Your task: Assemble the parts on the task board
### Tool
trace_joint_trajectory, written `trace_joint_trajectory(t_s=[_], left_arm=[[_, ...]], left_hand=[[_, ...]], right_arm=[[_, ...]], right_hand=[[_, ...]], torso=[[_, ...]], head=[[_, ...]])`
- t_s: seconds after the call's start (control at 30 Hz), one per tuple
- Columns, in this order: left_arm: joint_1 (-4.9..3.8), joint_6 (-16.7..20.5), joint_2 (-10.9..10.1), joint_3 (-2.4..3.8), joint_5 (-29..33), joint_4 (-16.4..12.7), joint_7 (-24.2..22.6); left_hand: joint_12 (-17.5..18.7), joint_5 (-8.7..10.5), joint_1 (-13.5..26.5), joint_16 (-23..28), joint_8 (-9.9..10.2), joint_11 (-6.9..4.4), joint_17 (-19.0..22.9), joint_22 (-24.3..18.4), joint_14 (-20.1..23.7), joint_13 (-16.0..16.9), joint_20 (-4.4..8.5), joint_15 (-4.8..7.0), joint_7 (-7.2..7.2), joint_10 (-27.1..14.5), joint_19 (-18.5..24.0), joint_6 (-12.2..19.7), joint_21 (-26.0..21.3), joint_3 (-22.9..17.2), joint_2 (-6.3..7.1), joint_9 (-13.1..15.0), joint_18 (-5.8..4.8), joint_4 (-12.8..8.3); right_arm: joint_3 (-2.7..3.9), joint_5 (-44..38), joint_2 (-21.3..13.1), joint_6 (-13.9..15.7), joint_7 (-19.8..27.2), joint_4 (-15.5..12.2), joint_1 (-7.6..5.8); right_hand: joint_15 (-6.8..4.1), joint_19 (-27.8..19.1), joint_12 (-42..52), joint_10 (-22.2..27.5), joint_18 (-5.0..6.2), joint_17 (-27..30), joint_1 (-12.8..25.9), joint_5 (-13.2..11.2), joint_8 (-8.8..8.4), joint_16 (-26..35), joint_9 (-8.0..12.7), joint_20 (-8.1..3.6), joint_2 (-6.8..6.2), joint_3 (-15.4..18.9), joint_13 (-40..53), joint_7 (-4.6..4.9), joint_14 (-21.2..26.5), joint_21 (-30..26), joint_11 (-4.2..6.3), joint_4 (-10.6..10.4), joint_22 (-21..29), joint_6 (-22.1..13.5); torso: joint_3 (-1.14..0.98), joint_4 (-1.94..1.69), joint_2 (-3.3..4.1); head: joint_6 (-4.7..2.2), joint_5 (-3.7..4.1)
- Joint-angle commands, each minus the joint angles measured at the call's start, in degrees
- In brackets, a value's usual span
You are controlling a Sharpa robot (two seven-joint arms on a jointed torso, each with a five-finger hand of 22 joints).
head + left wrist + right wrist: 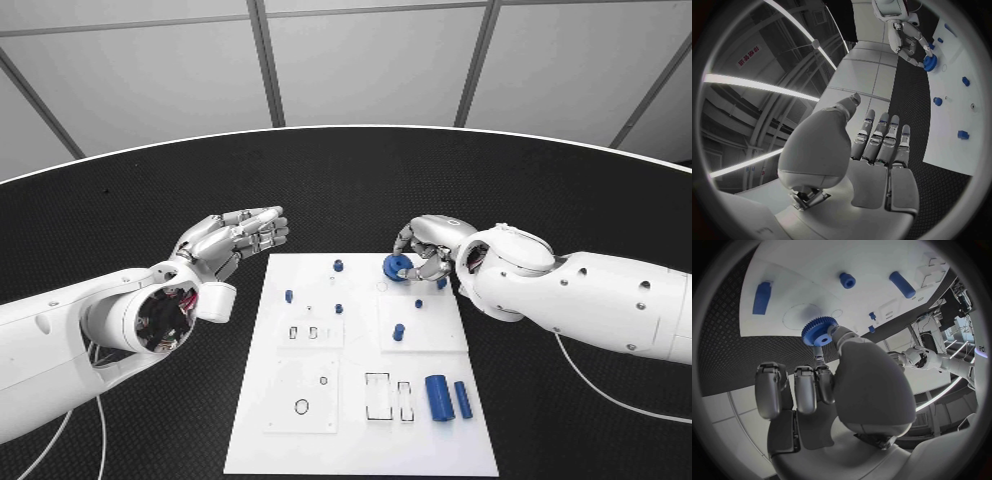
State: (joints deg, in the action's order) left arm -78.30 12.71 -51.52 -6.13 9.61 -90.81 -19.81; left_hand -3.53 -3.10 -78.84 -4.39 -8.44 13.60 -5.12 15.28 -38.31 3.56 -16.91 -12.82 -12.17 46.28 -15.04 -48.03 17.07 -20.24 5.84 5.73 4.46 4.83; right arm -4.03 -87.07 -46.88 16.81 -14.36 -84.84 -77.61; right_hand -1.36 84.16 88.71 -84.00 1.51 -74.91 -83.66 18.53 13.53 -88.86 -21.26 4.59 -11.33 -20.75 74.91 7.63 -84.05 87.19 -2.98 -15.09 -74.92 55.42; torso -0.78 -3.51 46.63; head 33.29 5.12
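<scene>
The right hand [433, 250] pinches a blue gear [397, 266] by its rim at the far right part of the task board [346, 440], holding it just over the white surface. The grip looks slight — if the gear tilts as it comes down it may bind, or slip free and roll among the small blue pegs [398, 331] standing nearby, knocking one over. The left hand [231, 240] hovers off the board's far left corner, fingers apart and extended, holding nothing; it seems too far off to steady the board should it shift. Two blue cylinders [440, 396] lie near the board's near right edge, untouched. The board rests on a black textured table [144, 200] with a pale curved rim; behind it stand grey wall panels [375, 60].
</scene>
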Motion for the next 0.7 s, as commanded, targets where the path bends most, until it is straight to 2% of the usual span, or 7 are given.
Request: trace_joint_trajectory(t_s=[0.03,0.17,0.33,0.53,0.57,0.7], left_arm=[[0.0,-0.03,0.14,0.0,0.0,0.14,0.02],[0.0,-0.08,0.45,0.0,0.0,0.42,0.03],[0.01,-0.16,0.78,0.0,0.0,0.7,0.05],[0.01,-0.19,1.1,0.0,0.0,1.06,0.08],[0.01,-0.19,1.13,0.0,0.0,1.09,0.08],[0.01,-0.14,1.21,0.0,0.0,1.13,0.09]], left_hand=[[-0.09,0.19,0.0,0.34,0.3,0.12,0.13,-3.5,-0.41,-0.01,0.06,0.14,-3.55,0.28,-2.1,-0.33,-3.86,0.25,-0.63,-0.14,-0.16,-0.21],[-0.09,0.19,0.0,0.34,0.3,0.12,0.13,-3.5,-0.41,-0.01,0.06,0.14,-3.55,0.28,-2.1,-0.33,-3.86,0.25,-0.63,-0.14,-0.16,-0.21],[-0.09,0.19,0.0,0.34,0.3,0.12,0.13,-3.5,-0.41,-0.01,0.06,0.14,-3.55,0.28,-2.1,-0.33,-3.86,0.25,-0.63,-0.14,-0.16,-0.21],[-0.09,0.18,0.0,0.32,0.33,0.12,0.13,-3.74,-0.52,-0.01,0.07,0.15,-3.54,0.29,-2.41,-0.35,-4.04,0.23,-0.63,-0.16,-0.14,-0.21],[-0.09,0.18,0.0,0.32,0.33,0.12,0.13,-3.74,-0.52,-0.01,0.07,0.15,-3.54,0.29,-2.41,-0.35,-4.04,0.23,-0.63,-0.16,-0.14,-0.21],[-0.1,0.18,-0.01,0.3,0.33,0.12,0.12,-3.83,-0.6,-0.01,0.07,0.15,-3.54,0.31,-2.55,-0.36,-4.1,0.22,-0.63,-0.16,-0.13,-0.22]], right_arm=[[0.03,-0.85,-0.2,0.63,-0.14,-1.57,-0.01],[0.08,-2.38,0.22,1.47,-0.33,-3.45,-0.02],[0.12,-3.63,2.09,1.87,-0.46,-4.28,-0.02],[0.15,-4.1,5.79,1.61,-0.49,-3.01,-0.02],[0.15,-4.12,6.3,1.55,-0.49,-2.7,-0.02],[0.15,-4.19,8.51,1.2,-0.39,-1.13,-0.02]], right_hand=[[-0.4,4.37,0.24,-5.22,-0.62,-12.46,0.89,0.39,0.64,-0.3,-0.29,-0.42,0.24,-0.54,14.27,-0.55,-5.42,0.28,0.61,0.08,-11.77,1.43],[-0.45,4.38,0.25,-5.23,-0.63,-12.56,1.13,0.81,0.67,-0.33,-0.3,-0.46,0.11,-1.19,14.28,-0.59,-5.44,0.3,0.66,0.26,-11.81,1.49],[-0.46,4.38,0.31,-5.27,-0.63,-12.59,1.28,0.93,0.68,-0.34,-0.31,-0.47,0.04,-1.39,14.32,-0.59,-5.45,0.31,0.66,0.3,-11.81,1.51],[-0.47,4.36,0.28,-5.25,-0.61,-12.57,1.34,1.03,0.71,-0.33,-0.32,-0.48,0.06,-1.64,14.3,-0.61,-5.44,0.26,0.68,0.38,-11.76,1.55],[-0.47,4.33,0.22,-5.21,-0.6,-12.57,1.38,1.06,0.7,-0.33,-0.32,-0.49,0.08,-1.79,14.25,-0.61,-5.44,0.22,0.69,0.42,-11.71,1.53],[-0.46,4.32,0.15,-5.16,-0.59,-12.64,1.57,1.06,0.62,-0.36,-0.3,-0.5,0.03,-2.04,14.2,-0.55,-5.46,0.19,0.66,0.47,-11.68,1.38]], torso=[[0.11,0.05,-0.09],[0.14,-0.01,-0.13],[0.18,-0.17,-0.06],[0.31,-0.42,0.01],[0.25,-0.35,0.03],[0.32,-0.36,0.14]], head=[[-0.05,0.02],[-0.08,0.07],[-0.4,0.09],[-0.54,-0.06],[-0.54,-0.14],[-0.59,-0.32]])
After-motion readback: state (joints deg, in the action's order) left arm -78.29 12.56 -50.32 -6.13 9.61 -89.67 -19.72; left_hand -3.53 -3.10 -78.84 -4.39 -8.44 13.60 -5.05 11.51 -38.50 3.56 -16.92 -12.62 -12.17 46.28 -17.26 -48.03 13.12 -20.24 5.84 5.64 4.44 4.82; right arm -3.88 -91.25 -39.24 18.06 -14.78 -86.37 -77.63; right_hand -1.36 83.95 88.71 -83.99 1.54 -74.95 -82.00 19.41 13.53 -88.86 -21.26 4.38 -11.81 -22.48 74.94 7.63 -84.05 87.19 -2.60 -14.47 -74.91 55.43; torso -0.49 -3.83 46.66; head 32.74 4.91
